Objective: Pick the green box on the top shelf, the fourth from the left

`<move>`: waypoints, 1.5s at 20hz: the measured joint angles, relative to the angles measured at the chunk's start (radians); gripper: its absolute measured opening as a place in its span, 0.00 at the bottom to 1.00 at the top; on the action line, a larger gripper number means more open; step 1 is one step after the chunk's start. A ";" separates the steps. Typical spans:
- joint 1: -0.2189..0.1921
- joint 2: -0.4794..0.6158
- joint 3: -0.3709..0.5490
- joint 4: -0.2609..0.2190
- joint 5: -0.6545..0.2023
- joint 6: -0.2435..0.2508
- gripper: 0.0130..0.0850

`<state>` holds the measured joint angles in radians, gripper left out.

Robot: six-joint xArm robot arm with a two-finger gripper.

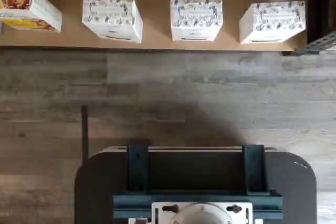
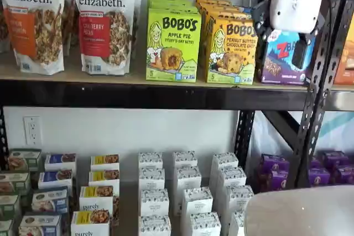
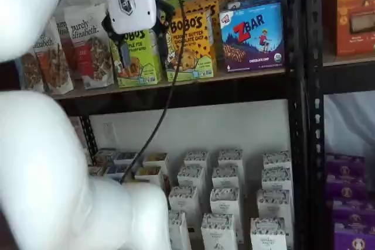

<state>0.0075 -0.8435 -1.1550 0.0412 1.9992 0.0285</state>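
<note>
The green box (image 2: pixel 173 45), lime-green Bobo's Apple Pie, stands upright at the front of the top shelf (image 2: pixel 138 95), with more of the same behind it. In a shelf view the green box (image 3: pixel 136 65) is partly hidden behind my gripper (image 3: pixel 137 39). The gripper's white body hangs in front of the shelf, and its two black fingers stand apart with a gap between them, empty. In a shelf view the gripper (image 2: pixel 281 37) is in front of the blue ZBar box, to the right of the green box. The wrist view does not show the green box.
A yellow-orange Bobo's peanut butter box (image 2: pixel 231 51) stands right of the green box, then the blue ZBar box (image 2: pixel 285 62). Granola bags (image 2: pixel 33 20) stand to the left. A black upright (image 2: pixel 318 81) is at the right. White patterned boxes (image 1: pixel 196 19) stand on part of the bottom level.
</note>
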 joint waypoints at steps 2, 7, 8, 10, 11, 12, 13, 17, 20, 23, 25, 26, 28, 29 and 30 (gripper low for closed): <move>-0.009 -0.067 0.061 0.008 -0.111 -0.008 1.00; -0.026 -0.089 0.078 0.031 -0.156 -0.019 1.00; -0.025 -0.089 0.078 0.032 -0.156 -0.019 1.00; -0.025 -0.088 0.077 0.033 -0.155 -0.018 1.00; -0.025 -0.088 0.077 0.034 -0.155 -0.018 1.00; -0.025 -0.088 0.077 0.035 -0.155 -0.017 1.00; -0.025 -0.088 0.077 0.036 -0.155 -0.017 1.00; -0.015 -0.083 0.074 0.031 -0.150 -0.008 1.00; -0.006 -0.081 0.073 0.025 -0.150 -0.002 1.00; 0.000 -0.074 0.071 0.025 -0.150 0.005 1.00; 0.000 -0.070 0.070 0.026 -0.151 0.005 1.00; 0.000 -0.068 0.070 0.028 -0.152 0.005 1.00; -0.002 -0.063 0.067 0.031 -0.151 0.004 1.00; -0.002 -0.059 0.066 0.032 -0.151 0.004 1.00; -0.001 -0.056 0.065 0.033 -0.152 0.005 1.00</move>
<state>0.0062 -0.8996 -1.0895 0.0741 1.8477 0.0340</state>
